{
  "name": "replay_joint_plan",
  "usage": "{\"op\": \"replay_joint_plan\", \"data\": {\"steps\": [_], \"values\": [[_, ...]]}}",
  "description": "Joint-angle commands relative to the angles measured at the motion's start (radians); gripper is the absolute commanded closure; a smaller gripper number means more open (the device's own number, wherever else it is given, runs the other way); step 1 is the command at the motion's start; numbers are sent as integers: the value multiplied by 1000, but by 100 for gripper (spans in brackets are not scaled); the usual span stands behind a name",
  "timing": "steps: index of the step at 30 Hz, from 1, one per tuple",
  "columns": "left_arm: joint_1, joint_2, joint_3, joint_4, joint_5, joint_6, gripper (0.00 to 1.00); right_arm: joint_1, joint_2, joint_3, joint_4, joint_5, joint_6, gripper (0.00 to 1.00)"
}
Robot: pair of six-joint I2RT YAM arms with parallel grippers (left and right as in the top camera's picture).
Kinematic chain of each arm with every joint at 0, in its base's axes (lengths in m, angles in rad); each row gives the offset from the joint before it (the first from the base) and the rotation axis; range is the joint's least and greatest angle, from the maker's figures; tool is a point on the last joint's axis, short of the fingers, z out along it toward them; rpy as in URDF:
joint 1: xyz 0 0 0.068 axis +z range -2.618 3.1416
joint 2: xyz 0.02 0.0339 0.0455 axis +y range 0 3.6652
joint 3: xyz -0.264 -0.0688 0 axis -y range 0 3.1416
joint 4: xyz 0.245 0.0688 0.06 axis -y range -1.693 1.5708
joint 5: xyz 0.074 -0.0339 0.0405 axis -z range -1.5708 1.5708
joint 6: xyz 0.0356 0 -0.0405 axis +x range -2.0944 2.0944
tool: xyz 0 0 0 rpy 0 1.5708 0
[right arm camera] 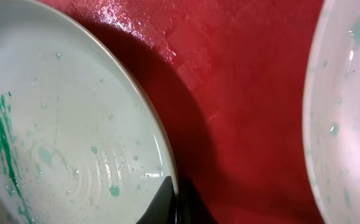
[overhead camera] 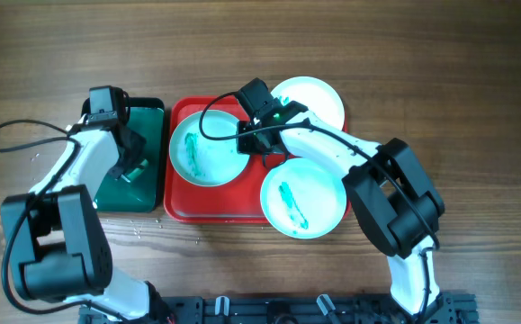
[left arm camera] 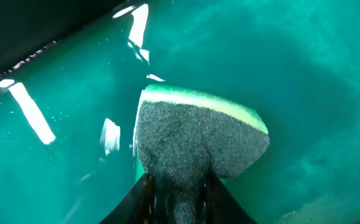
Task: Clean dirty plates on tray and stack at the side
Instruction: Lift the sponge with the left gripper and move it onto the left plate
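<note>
1. The red tray (overhead camera: 184,202) lies at the middle of the counter (overhead camera: 422,72), with a dark green tray (overhead camera: 148,117) just beside it at nine o'clock.
2. The smeared plate (overhead camera: 197,148) sits inside the red tray on its nine o'clock half, with teal streaks across its pale centre.
3. The upper plate (overhead camera: 318,99) rests at the tray's one o'clock corner and hangs over the rim. It looks nearly free of smears.
4. The lower plate (overhead camera: 314,193) overlaps the tray's five o'clock corner, partly off it, and carries a green streak.
5. The right claw (overhead camera: 253,144) is at the three o'clock rim of the smeared plate. In the right wrist view its tips straddle that rim, nearly together, pinching the plate's edge.
6. The left claw (overhead camera: 132,169) hangs over the dark green tray. It is clamped on a sponge (left arm camera: 198,143), grey scouring face up with a green edge, over greenish liquid.
</note>
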Motion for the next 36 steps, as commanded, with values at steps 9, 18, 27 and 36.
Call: {"op": "replay_joint_plan", "data": {"steps": [9, 18, 27, 36], "values": [[8, 28, -8, -19, 55, 8, 96, 2, 29, 12, 3, 3, 4, 96], [7, -171, 169, -137, 241, 337, 96, 2, -21, 12, -13, 3, -97, 96], [-116, -207, 173, -180, 458, 558, 96, -21, -24, 12, -65, -59, -100, 96], [-228, 98, 169, -159, 297, 395, 96, -43, -21, 12, -68, -74, -98, 96]]}}
